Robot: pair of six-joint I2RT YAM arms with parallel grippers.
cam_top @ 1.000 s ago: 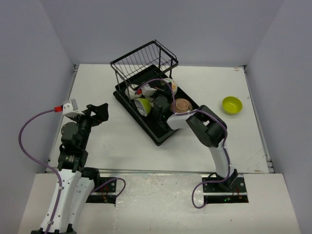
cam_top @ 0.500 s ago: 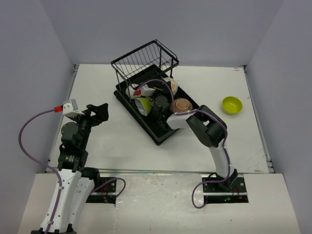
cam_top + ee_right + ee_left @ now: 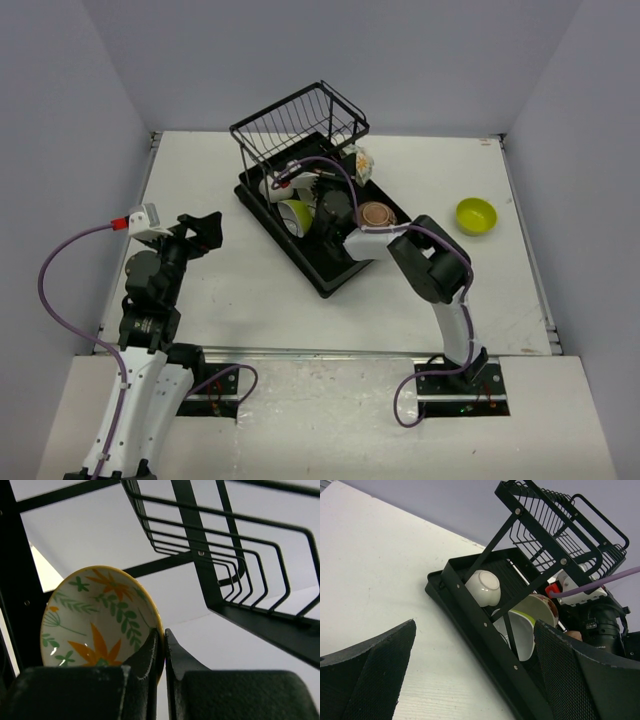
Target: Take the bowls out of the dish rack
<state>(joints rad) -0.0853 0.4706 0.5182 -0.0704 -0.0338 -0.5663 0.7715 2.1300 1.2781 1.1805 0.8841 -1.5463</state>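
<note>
The floral bowl (image 3: 100, 617) looks like glazed ceramic: stiff, slick, chippable, fairly light. The rim is the sensible place to take it (the walls are too wide), and that's where the right gripper (image 3: 162, 639) has it, pinched nearly closed on the edge, inside the rack (image 3: 225, 545), with the basket (image 3: 200, 520) overhead. The right arm (image 3: 440, 275) stretches forward, raised. The left gripper (image 3: 200, 232) gapes wide, empty, well apart from any bowl.

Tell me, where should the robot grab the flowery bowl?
The flowery bowl stands on edge, so come edge-on from the near side and pinch its thin rim, one finger inside, one outside, as the right gripper does.
</note>
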